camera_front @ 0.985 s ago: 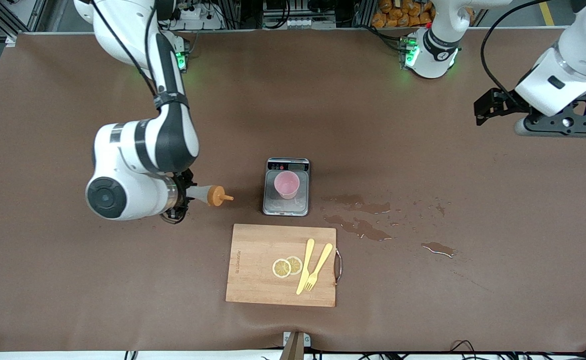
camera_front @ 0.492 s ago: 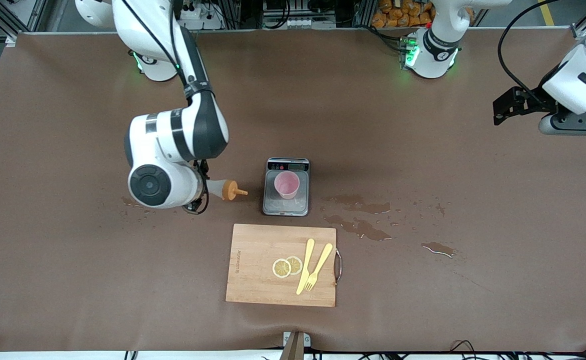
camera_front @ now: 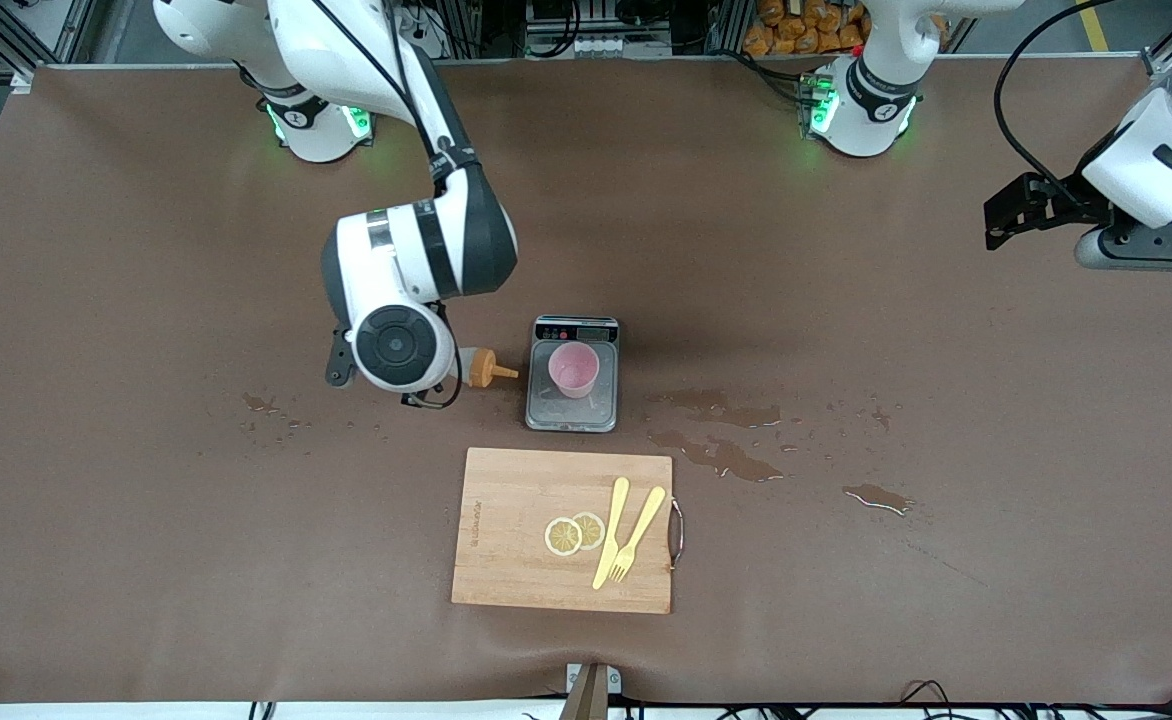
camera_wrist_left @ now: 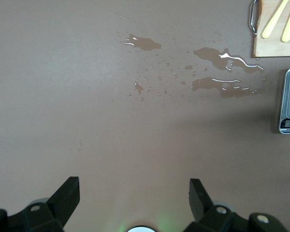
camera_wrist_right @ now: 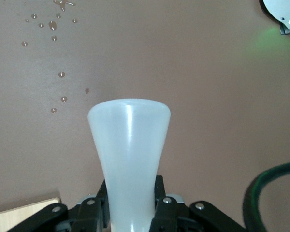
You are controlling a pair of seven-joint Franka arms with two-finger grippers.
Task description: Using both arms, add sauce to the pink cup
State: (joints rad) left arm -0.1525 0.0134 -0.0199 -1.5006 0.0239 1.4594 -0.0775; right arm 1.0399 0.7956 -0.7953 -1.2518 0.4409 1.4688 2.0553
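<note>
- Carried sideways by the right gripper, the small translucent grey-white squeeze bottle with the orange nozzle cap has travelled from the right arm's end of the bench toward its middle, and its nozzle now points at the small grey kitchen scale with the steel plate from just beside it.
- That gripper is mostly hidden under the big white wrist joint of the right arm in the front view; only the bottle's cap end pokes out.
- From the right wrist view, the black fingers are clamped on the narrow part of the bottle, whose wide base fills the view; whether any sauce is inside cannot be made out.
- Left gripper has drifted slightly toward the bench's edge at the left arm's end and hangs over bare brown tabletop with its jaws spread wide and nothing between them; the left arm is partly cut off by the frame.
- Small light-pink plastic tumbler stands upright on the scale's plate, near the bench's middle; it looks empty.
- Scale's display is too small to read.
- Rectangular wooden cutting board with a metal handle lies near the bench's front edge, holding two lemon slices, a yellow plastic knife and a yellow plastic fork.
- Wet puddles spread over the tabletop beside the scale toward the left arm's end.
</note>
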